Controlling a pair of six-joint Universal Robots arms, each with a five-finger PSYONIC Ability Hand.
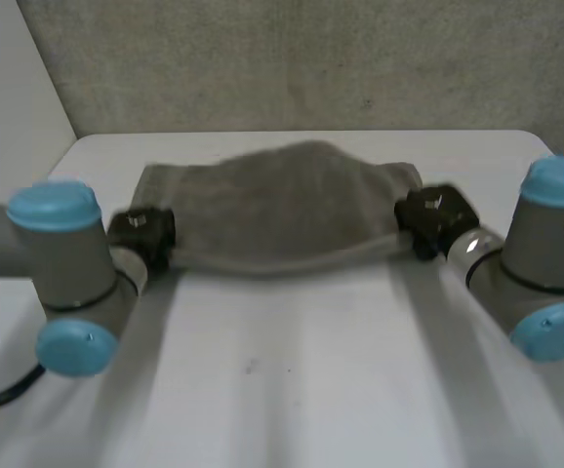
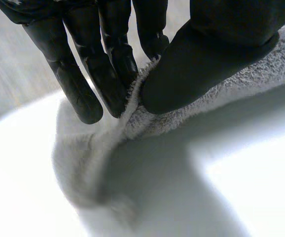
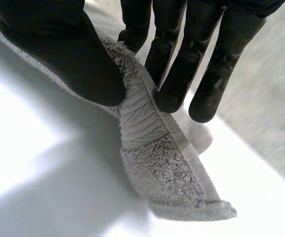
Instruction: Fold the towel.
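**Head view.** The grey towel (image 1: pixel 282 210) lies across the far part of the white table (image 1: pixel 292 390). Its near edge is raised between the two hands, sagging in the middle, and the cloth behind it humps up. The left hand (image 1: pixel 143 237) is at the towel's near left corner and the right hand (image 1: pixel 433 219) at its near right corner.

**Left wrist view.** The left hand grips the towel, with its thumb (image 2: pixel 201 64) pressing the edge against its straight fingers (image 2: pixel 108 74). Only a thin strip of edge sits in the pinch. From there the cloth drapes down to the table.

**Right wrist view.** The right hand grips its corner the same way, thumb (image 3: pixel 68 59) on one face of the towel and fingers (image 3: pixel 177 74) on the other. The ribbed hem runs through the pinch. The corner tip hangs free past the fingertips, at or just above the table.

**What could go wrong.**
- Both holds look shallow. If the hands draw apart and tighten the edge, it could slip out of one pinch and drop.
- The sagging middle may drag on the cloth beneath and bunch it, leaving a crooked fold.
- If one hand travels further than the other, the edges will land skewed.
- The loose right corner tip could tuck under as it is laid down.
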